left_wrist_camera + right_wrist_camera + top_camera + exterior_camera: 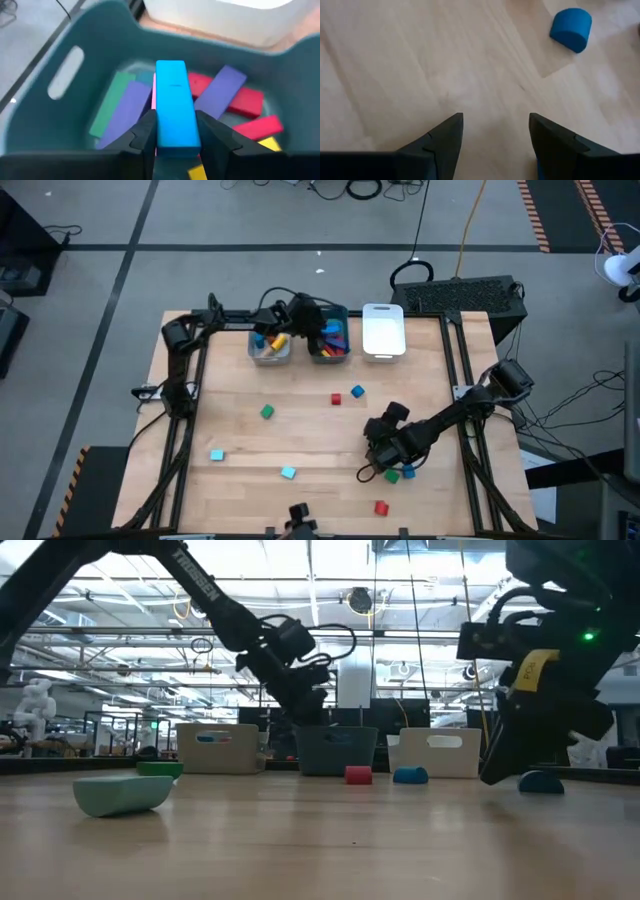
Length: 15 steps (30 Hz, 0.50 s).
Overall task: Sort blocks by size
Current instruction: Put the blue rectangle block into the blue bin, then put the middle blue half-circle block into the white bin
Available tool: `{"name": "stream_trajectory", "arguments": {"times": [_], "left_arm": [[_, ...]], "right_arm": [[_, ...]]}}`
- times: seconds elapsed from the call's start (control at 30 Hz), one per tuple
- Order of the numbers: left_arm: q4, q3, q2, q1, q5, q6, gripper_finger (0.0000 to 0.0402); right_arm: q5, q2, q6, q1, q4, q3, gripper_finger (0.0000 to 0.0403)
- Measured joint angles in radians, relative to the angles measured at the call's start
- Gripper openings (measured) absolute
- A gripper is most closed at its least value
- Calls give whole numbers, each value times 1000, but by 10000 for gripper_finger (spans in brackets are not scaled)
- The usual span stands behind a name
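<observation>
A long blue bar (pixel 175 105) is clamped between the fingers of the left gripper (pixel 175 142), held just above the teal tray (pixel 55 60), where purple, green, red and yellow bars already lie. Near the table's front right, the right gripper (pixel 495 135) is held low with jaws parted and empty over bare wood, a blue cylinder (pixel 571 29) lying near it.

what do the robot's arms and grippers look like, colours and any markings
Both arms are dark, near-black jointed links. The left arm carries white lettering along its link; the right arm has a yellow label and a small green light. Each gripper ends in two dark, wedge-shaped fingers: left gripper, right gripper. Black cables trail along the left arm.
</observation>
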Motion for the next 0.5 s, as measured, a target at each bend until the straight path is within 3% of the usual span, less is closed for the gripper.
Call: {"name": "stream_trajectory", "arguments": {"times": [0.37,0.5], "left_arm": [[28,0,0,0,-7,6,163],[-7,0,-20,0,-62,-17,169]], "right_arm": [[4,0,-150,-133,25,1,210],[1,0,-190,-170,22,16,210]]}}
